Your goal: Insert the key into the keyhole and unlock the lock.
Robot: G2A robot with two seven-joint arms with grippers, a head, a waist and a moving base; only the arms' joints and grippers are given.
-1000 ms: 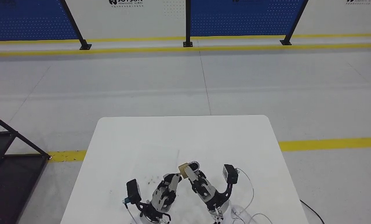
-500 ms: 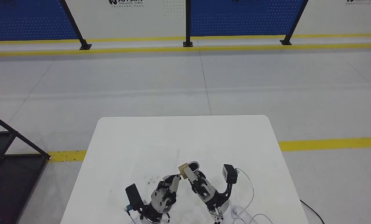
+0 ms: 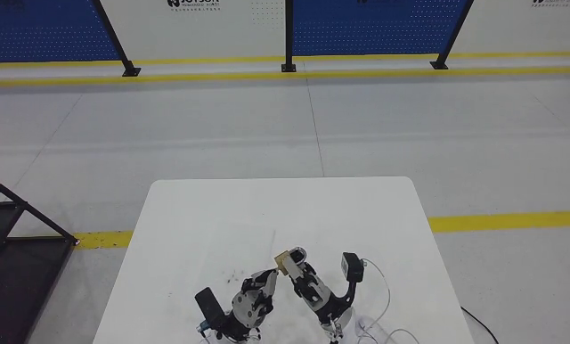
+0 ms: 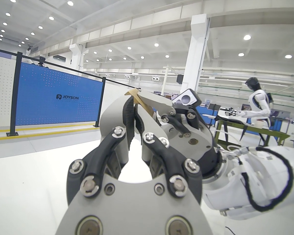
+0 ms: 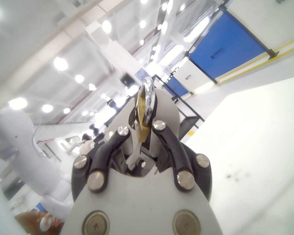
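I have the lock (image 5: 142,103) clamped in the right hand (image 5: 148,113). Its brass body is pinched flat between the fingers, and the chrome shackle (image 5: 148,86) points sideways, away from the left hand. I judge that grip is meant to leave the keyhole end exposed toward the other arm and to brace the lock against a twist.

From above, the lock hangs over the worktop (image 3: 267,210) near its 6 o'clock edge, lifted off the surface. The left hand (image 4: 135,121) sits just beside it, at about 7 o'clock from the lock. Its fingers are drawn together with the black pads nearly meeting at the tips. I cannot make out the key between them, so I can't confirm it is seated or in the keyhole.

Both forearms come in low from the 6 o'clock side and angle inward, so the two hands meet tip to tip. The left wrist is tilted upward, aiming its fingertips at the brass body.

I would judge that alignment or insertion is the step in hand.
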